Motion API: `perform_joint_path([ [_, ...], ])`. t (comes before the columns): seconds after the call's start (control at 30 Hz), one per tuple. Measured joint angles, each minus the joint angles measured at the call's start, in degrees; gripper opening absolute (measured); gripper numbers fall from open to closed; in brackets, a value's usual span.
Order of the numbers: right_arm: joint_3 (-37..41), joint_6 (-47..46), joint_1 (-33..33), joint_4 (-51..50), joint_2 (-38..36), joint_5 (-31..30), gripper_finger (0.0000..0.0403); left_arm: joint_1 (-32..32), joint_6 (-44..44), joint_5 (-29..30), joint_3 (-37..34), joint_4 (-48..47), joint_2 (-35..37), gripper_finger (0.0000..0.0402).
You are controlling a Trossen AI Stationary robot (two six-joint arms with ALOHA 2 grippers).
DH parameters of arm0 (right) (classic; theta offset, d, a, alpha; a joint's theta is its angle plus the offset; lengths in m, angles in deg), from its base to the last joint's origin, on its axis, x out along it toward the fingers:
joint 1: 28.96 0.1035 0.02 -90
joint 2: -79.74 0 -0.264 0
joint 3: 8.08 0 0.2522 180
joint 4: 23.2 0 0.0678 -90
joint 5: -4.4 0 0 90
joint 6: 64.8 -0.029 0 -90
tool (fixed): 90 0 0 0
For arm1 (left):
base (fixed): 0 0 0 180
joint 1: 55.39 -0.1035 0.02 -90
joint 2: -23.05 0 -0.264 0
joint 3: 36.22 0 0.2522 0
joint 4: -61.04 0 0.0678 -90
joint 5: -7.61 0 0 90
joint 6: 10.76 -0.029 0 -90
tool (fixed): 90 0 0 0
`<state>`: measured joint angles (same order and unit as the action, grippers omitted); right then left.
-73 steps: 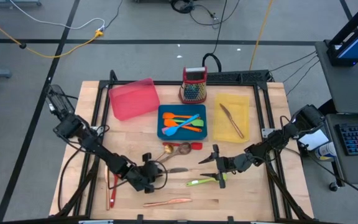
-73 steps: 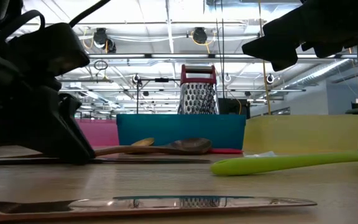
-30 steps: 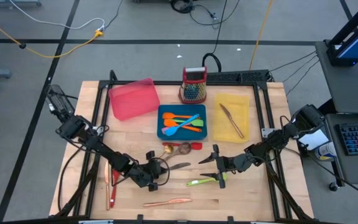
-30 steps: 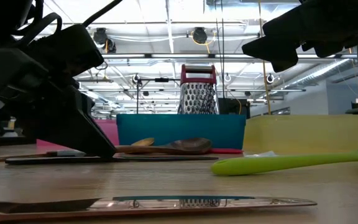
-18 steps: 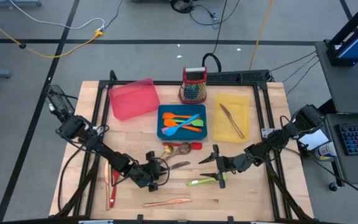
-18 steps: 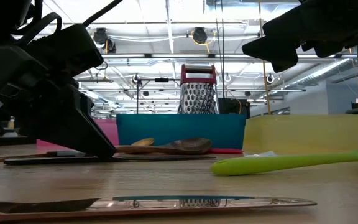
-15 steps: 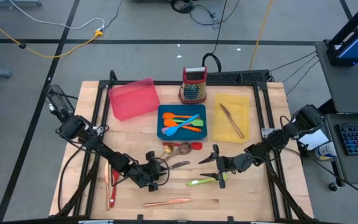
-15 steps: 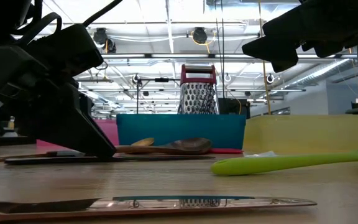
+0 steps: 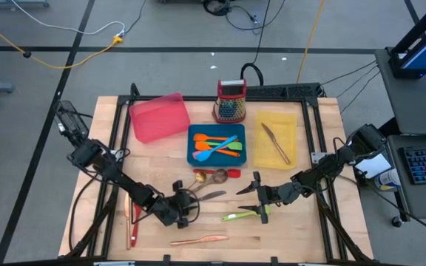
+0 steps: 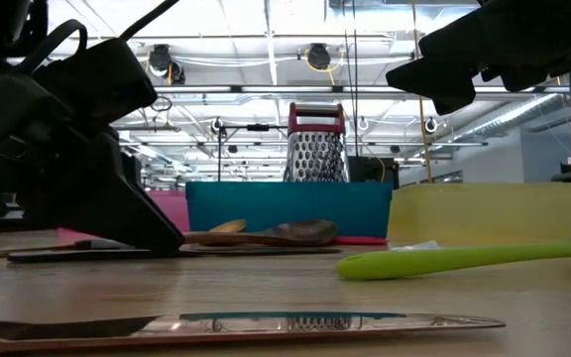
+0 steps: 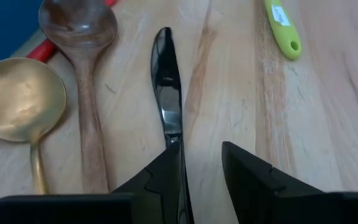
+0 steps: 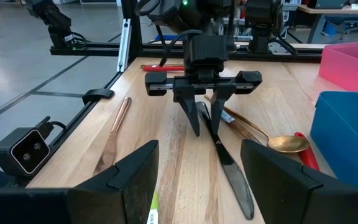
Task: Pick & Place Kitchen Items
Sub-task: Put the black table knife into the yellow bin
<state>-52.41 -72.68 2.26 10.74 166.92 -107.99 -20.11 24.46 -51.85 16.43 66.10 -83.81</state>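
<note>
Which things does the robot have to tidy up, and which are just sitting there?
To tidy: dark knife by the left gripper, wooden spoon, gold spoon, green spatula, copper knife.

Just there: cheese grater, pink tray, blue tray, yellow tray.

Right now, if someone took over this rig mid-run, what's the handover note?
Left gripper: open, low at the handle end of the steel knife, which lies flat on the table.
Right gripper: open, holding nothing, above the green-handled utensil.
Done: orange and blue silicone utensils in the blue tray; copper-toned piece in the yellow tray.
Left: the knife, gold spoon, wooden spoon, the green-handled utensil, the copper knife at the front edge, and the red and copper pieces by the left edge.
</note>
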Motion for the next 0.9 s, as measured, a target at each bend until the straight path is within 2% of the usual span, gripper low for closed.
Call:
perform_joint_path([
  [0.23, 0.0, 0.0, 0.0, 0.0, 0.0, 0.0, 0.0222, 0.5, 0.9, 2.0, 0.0, 2.5, -2.5, 0.0122],
  [0.6, 0.0, 0.0, 0.0, 0.0, 0.0, 0.0, 0.0222, 0.5, 0.5, 1.1, 0.0, 2.7, -2.5, 0.0177],
  [0.9, 0.0, 0.0, 0.0, 0.0, 0.0, 0.0, 0.0222, 0.5, 0.5, 1.1, 0.0, 2.6, -2.6, 0.0164],
])
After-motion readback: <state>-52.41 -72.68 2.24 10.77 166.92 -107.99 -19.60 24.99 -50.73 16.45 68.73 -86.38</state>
